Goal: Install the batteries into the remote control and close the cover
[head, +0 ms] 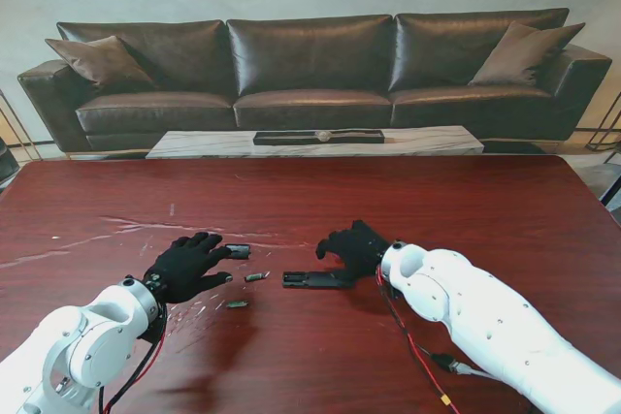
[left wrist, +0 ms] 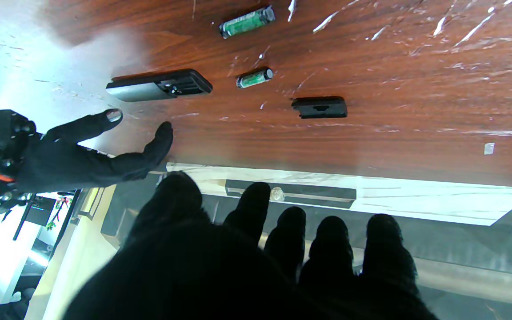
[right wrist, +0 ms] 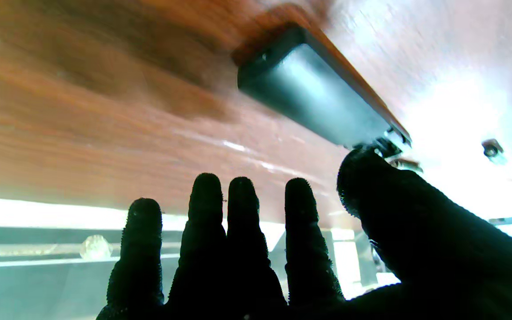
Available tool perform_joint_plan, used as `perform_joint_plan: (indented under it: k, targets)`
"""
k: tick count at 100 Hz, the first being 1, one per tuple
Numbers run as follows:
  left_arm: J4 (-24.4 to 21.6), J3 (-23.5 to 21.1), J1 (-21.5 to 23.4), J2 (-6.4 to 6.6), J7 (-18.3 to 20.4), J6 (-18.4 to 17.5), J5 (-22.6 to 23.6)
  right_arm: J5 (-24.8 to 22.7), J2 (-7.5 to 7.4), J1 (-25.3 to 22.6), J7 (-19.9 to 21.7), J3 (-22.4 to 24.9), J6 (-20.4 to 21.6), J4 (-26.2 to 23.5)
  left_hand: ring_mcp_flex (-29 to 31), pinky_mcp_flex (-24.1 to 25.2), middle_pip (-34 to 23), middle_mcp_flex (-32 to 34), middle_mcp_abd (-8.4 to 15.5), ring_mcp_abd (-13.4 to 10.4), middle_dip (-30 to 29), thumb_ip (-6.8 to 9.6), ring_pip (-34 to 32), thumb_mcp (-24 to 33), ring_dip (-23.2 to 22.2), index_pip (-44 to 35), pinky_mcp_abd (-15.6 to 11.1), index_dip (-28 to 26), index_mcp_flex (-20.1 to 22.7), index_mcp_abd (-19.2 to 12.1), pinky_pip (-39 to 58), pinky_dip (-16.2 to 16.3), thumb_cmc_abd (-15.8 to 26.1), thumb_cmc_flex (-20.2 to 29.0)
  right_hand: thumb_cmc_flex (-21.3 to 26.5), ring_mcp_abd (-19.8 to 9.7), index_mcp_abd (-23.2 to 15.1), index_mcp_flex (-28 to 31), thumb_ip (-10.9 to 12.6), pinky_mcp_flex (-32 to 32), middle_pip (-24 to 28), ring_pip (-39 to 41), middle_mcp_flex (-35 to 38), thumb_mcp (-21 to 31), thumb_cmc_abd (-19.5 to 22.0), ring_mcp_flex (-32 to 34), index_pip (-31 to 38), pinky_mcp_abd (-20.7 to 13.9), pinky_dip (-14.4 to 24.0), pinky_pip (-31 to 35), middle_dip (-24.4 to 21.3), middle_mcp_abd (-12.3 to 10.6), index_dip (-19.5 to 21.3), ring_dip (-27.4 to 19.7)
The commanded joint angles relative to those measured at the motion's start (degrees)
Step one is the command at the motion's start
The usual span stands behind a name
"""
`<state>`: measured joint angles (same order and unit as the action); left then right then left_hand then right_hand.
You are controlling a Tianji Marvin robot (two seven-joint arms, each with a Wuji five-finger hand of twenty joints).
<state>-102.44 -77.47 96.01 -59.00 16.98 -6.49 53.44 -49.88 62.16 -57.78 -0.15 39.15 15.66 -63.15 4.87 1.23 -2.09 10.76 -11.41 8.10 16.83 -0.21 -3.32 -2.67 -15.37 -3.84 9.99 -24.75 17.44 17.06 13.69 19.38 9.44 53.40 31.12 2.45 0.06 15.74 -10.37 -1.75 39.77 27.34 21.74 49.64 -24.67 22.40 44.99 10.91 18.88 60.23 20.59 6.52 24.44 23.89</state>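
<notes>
My left hand (head: 186, 266) in its black glove sits flat over the table with the fingers spread a bit and nothing in it, same story from the left wrist cam where all five fingertips (left wrist: 253, 202) fan out free. Just past those fingertips, farther from me, lies the small black plastic battery cover (head: 238, 251), off the remote and on its own. To its right is one small green-wrapped cylindrical battery (head: 256, 277), and a second green battery (head: 237, 304) lies nearer to me, both loose on the dark reddish wooden table (head: 505, 210) and apart from each other. My right hand (head: 355, 244) is also loosely spread and holding nothing, hovering over the right end of the slim black rectangular remote control (head: 317, 280); in the right wrist cam the thumb tip looks right at the remote's edge, can't tell if it's actually touching. The remote lies flat with its open battery bay toward the batteries, bay looks unfilled from the left wrist cam. Way behind is a dark leather sofa (head: 310, 70) and a pale low coffee table (head: 315, 143).
</notes>
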Motion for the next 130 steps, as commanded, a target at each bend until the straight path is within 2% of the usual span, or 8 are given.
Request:
perform_joint_plan:
  k: [1, 25, 41, 55, 71, 83, 102, 130]
  targets:
    - [0.0, 0.2, -0.1, 0.06, 0.2, -0.1, -0.3, -0.9, -1.17, -1.5, -0.7, 1.0, 0.9, -1.8, 0.7, 0.3, 0.2, 0.7, -2.0, 0.4, 0.2, -1.69, -0.1, 0.1, -0.1, -0.2, 0.4, -0.3, -0.3, -0.1, 0.1, -0.4, 3.2, 2.1, -2.2, -0.6, 1.5, -1.9, 0.6, -1.6, -0.7, -0.7, -2.4, -0.2, 0.0, -1.8, -0.5, -1.6, -1.7, -1.7, -0.6, 0.5, -0.5, -1.0]
    - [0.2, 0.4, -0.3, 0.08, 0.1, -0.4, -0.2, -8.0, -2.79, -10.4, -1.4, 12.0, 3.0, -9.9, 0.7, 0.3, 0.2, 0.8, -1.9, 0.5, 0.2, -1.69, -0.1, 0.1, -0.1, -0.2, 0.5, -0.3, -0.3, -0.1, 0.1, -0.4, 3.1, 1.9, -4.9, -0.2, 2.8, -2.9, 0.5, -2.5, -1.7, -1.8, -4.0, -1.4, -0.1, -3.2, -2.2, -4.8, -4.1, -4.9, -1.4, 1.0, -1.3, -2.2]
    - [0.3, 0.8, -0.5, 0.10, 0.1, -0.5, 0.4, -11.8, -3.18, -17.0, -2.6, 18.2, 2.6, -15.6, 2.0, -0.1, -0.1, 1.3, -2.6, 1.5, 0.4, -1.61, -0.9, 0.1, -0.6, -0.3, 1.0, -0.4, -0.1, 0.1, 0.6, -0.2, 2.5, 1.9, -5.8, 0.0, 3.2, -2.9, 0.5, -2.4, -2.1, -2.1, -4.0, -2.1, -0.2, -3.3, -2.8, -4.9, -4.5, -5.3, -1.6, 1.4, -1.6, -2.4]
    - [-0.3, 1.6, -0.7, 0.24, 0.8, 0.4, 2.1, -13.6, -3.09, -22.6, -4.7, 22.3, 1.3, -19.8, 4.4, 0.0, -1.9, 2.2, -5.3, 4.4, 4.9, -1.25, -4.5, 0.3, -6.2, -0.4, 3.2, -0.8, 0.0, 0.5, 4.5, 3.3, 0.9, 2.1, -5.6, 0.2, 3.2, -2.8, 0.5, -2.4, -2.1, -2.1, -3.9, -2.6, 0.1, -3.1, -2.9, -4.9, -4.7, -5.4, -1.7, 1.4, -1.7, -2.5]
    - [-0.9, 2.4, -1.1, 0.46, 1.3, -0.4, 6.2, -14.8, -2.94, -26.8, -7.5, 25.2, 1.2, -22.1, 7.2, -1.9, -2.2, 3.9, -4.6, 4.1, 7.1, -0.79, -6.0, 0.6, -9.0, -1.3, 3.9, -1.7, 1.6, 0.4, 8.7, 6.6, -3.1, 3.8, -5.3, 0.2, 3.1, -2.0, 0.6, -2.4, -2.4, -2.2, -3.3, -3.4, 0.4, -2.8, -3.4, -4.9, -4.8, -5.3, -1.8, 1.5, -1.9, -2.6]
    - [-0.6, 3.8, -1.9, 0.46, -0.1, -1.1, 8.6, -14.9, -2.79, -28.4, -9.4, 26.6, 1.5, -22.3, 9.5, -3.4, -2.7, 5.9, -3.2, 4.0, 7.5, -0.56, -7.0, 0.8, -9.7, -1.9, 3.9, -2.2, 3.0, -0.6, 12.1, 8.1, -6.1, 5.6, -5.1, 0.2, 2.9, -1.4, 0.7, -2.3, -2.7, -2.4, -2.7, -3.8, 0.5, -2.4, -3.8, -4.9, -4.9, -5.3, -2.0, 1.3, -2.0, -2.6]
    - [1.1, 7.7, -4.3, 0.24, -4.0, 0.1, 10.9, -15.2, -2.73, -30.0, -10.9, 28.2, 2.2, -22.5, 14.7, -6.6, -5.7, 11.1, -3.5, 4.4, 9.3, -0.65, -11.6, 1.2, -12.4, -4.2, 4.7, -3.5, 7.2, -1.3, 22.5, 10.7, -9.8, 8.5, -4.9, 0.4, 2.8, -0.9, 0.8, -2.0, -2.9, -2.7, -2.4, -4.4, 0.9, -2.0, -4.1, -4.3, -5.1, -5.5, -2.0, 1.3, -2.0, -2.7]
    - [1.4, 10.4, -6.1, 0.35, -2.9, 2.1, 12.2, -14.9, -2.64, -30.5, -11.9, 28.9, 2.5, -22.1, 16.7, -8.2, -8.7, 12.5, -3.5, 4.5, 9.8, -0.84, -14.3, 1.3, -13.0, -5.7, 5.2, -4.3, 8.6, -2.2, 27.7, 10.5, -11.4, 10.7, -4.6, 0.4, 2.6, -0.4, 0.9, -1.8, -3.3, -3.0, -1.8, -5.0, 1.5, -1.6, -4.4, -4.3, -5.4, -5.7, -2.1, 1.3, -1.8, -2.6]
